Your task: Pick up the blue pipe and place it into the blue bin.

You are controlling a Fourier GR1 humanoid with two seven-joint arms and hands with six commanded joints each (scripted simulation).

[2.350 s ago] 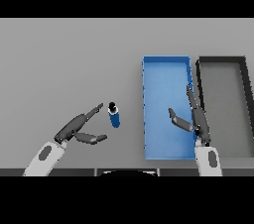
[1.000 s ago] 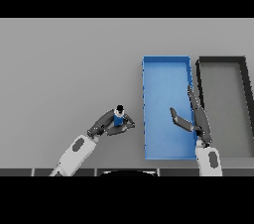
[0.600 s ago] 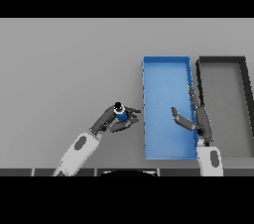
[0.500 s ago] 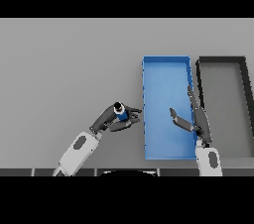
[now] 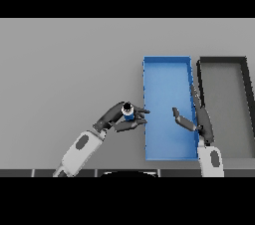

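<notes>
My left hand [image 5: 115,117] is shut on the blue pipe [image 5: 128,112], a short blue cylinder with a dark top end, held just left of the blue bin [image 5: 167,69]. Fingers and thumb wrap the pipe, so only its top and a bit of blue show. The blue bin is a long open tray right of the table's middle. My right hand [image 5: 201,119] hovers open over the bin's right wall, fingers straight and thumb pointing left.
A dark grey bin [image 5: 222,61] of about the same size stands directly right of the blue one. The grey table [image 5: 64,69] stretches bare to the left and far side.
My left hand closed on the pipe, lifted it and carried it right toward the blue bin's left wall. The right hand has barely shifted.
</notes>
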